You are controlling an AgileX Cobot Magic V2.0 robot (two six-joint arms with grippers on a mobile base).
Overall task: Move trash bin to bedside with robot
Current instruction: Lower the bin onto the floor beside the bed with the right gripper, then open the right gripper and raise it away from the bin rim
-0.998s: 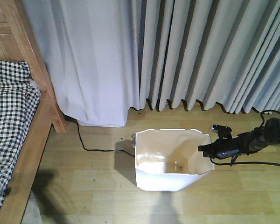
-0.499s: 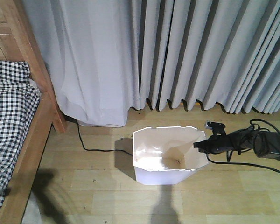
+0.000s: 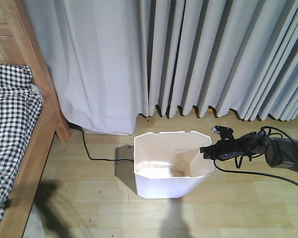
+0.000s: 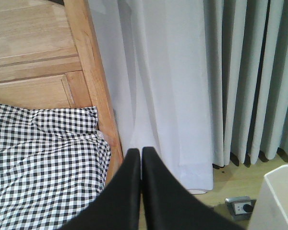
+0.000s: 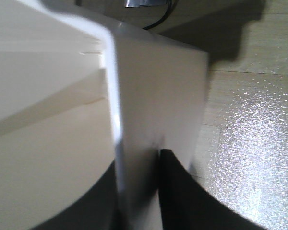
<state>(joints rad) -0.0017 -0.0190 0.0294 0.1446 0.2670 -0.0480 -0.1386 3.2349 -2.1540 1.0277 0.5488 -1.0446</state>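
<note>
**Right gripper pinches the bin's wall to drag it toward the bed**

The right gripper (image 3: 205, 149) comes in low from the side and straddles the nearest wall of the bin (image 3: 164, 181). One finger is inside and one outside, both closed tight on the thin plastic, as its wrist view shows. That hold looks deliberate: the bin is too wide to grasp whole, and a pinch low on the wall lets the arm slide it over the wooden floor (image 3: 248, 208). The bin stands upright directly ahead of this gripper. The bed (image 3: 37, 144) lies beyond the bin's far side, well apart from it, so most of the trip seems to remain. A black cable (image 3: 97, 158) lies on the floor past the bin and might snag it. The left gripper (image 4: 140, 163) has its fingers pressed together on nothing. It is held up facing the bedpost and curtain (image 4: 182, 72), probably to stay clear.
</note>
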